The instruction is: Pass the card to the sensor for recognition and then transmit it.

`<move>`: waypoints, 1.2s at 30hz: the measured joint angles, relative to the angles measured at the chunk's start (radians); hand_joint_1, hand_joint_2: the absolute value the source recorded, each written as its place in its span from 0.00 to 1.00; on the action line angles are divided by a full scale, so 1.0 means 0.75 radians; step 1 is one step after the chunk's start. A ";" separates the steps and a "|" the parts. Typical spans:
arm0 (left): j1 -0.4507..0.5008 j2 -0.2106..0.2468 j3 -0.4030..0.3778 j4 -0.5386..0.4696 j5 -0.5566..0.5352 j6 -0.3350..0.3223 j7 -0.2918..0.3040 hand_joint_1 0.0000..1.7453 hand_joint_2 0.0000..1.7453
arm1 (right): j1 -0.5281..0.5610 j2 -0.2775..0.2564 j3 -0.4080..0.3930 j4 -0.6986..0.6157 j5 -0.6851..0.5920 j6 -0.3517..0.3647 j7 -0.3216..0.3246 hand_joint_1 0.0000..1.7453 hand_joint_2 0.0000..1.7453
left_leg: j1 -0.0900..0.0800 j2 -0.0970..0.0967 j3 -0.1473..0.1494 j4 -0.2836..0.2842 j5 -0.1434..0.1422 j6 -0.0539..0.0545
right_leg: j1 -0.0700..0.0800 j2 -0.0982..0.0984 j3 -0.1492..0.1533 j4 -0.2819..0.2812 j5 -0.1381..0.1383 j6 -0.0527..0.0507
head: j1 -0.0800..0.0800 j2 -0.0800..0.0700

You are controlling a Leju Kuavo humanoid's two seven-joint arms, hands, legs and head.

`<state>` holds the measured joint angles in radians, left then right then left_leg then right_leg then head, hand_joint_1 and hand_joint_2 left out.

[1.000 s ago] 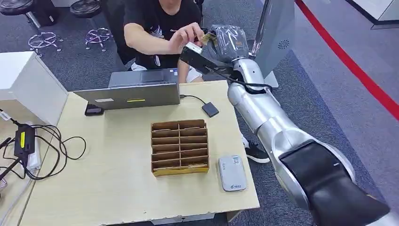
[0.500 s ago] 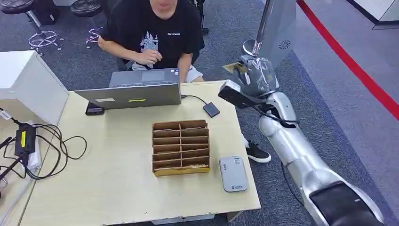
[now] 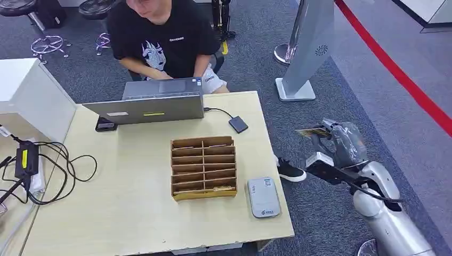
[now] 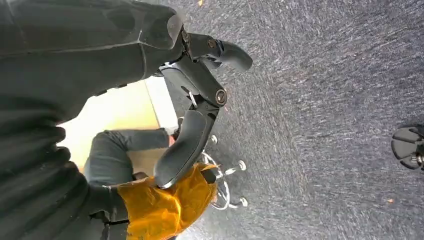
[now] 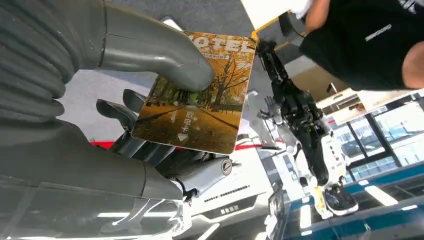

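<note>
My right hand (image 3: 341, 141) hangs off the table's right side, above the carpet, pinching a card (image 3: 311, 131) between thumb and fingers. In the right wrist view the card (image 5: 200, 95) is orange with an autumn-trees picture and the word HOTEL, and the thumb (image 5: 165, 60) presses on its face. The sensor (image 3: 263, 196), a flat grey-white reader, lies on the table near the front right corner, to the left of and below the hand. In the left wrist view my left hand (image 4: 195, 125) hangs over the carpet with its fingers apart, holding nothing.
A cardboard slotted card box (image 3: 203, 166) stands mid-table beside the sensor. A person (image 3: 160, 37) sits behind a laptop (image 3: 146, 104) at the far edge, with a small black device (image 3: 238, 124) on a cable. Cables (image 3: 42, 165) lie at the left. A grey kiosk stand (image 3: 309, 48) is beyond the table.
My right arm has swung from up near the person down and back to the table's right side, keeping the card. The person's hand left the card and went back to the laptop.
</note>
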<state>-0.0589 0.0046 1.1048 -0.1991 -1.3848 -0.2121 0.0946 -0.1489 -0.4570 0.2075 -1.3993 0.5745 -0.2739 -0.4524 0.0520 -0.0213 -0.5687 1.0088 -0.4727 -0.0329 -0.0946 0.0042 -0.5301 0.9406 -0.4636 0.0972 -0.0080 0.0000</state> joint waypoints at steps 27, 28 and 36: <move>-0.010 -0.001 0.032 0.000 -0.013 -0.001 -0.004 0.00 1.00 | 0.040 -0.128 0.188 -0.119 0.269 0.330 0.066 1.00 1.00 | 0.002 0.005 0.004 -0.001 0.000 0.000 | 0.001 0.004 0.003 0.001 0.001 -0.001 | 0.000 0.000; -0.015 -0.001 0.032 0.000 -0.019 -0.002 -0.004 0.00 1.00 | 0.000 -0.108 0.257 -0.068 0.283 0.332 0.078 1.00 1.00 | 0.002 0.005 0.004 -0.001 0.000 -0.001 | 0.001 0.005 0.003 0.001 0.001 -0.001 | -0.001 0.000; -0.022 -0.001 0.032 0.000 -0.032 -0.003 -0.005 0.00 1.00 | -0.180 -0.009 0.592 0.161 0.278 0.285 0.120 1.00 1.00 | 0.002 0.003 0.004 -0.001 0.001 -0.002 | 0.001 0.003 0.003 0.004 0.000 -0.001 | -0.001 0.000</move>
<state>-0.0751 0.0042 1.1288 -0.1991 -1.4084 -0.2144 0.0912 -0.2839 -0.4639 0.6518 -1.2784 0.7832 -0.0603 -0.3628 0.0532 -0.0192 -0.5658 1.0080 -0.4718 -0.0341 -0.0937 0.0066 -0.5279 0.9433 -0.4635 0.0964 -0.0084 0.0000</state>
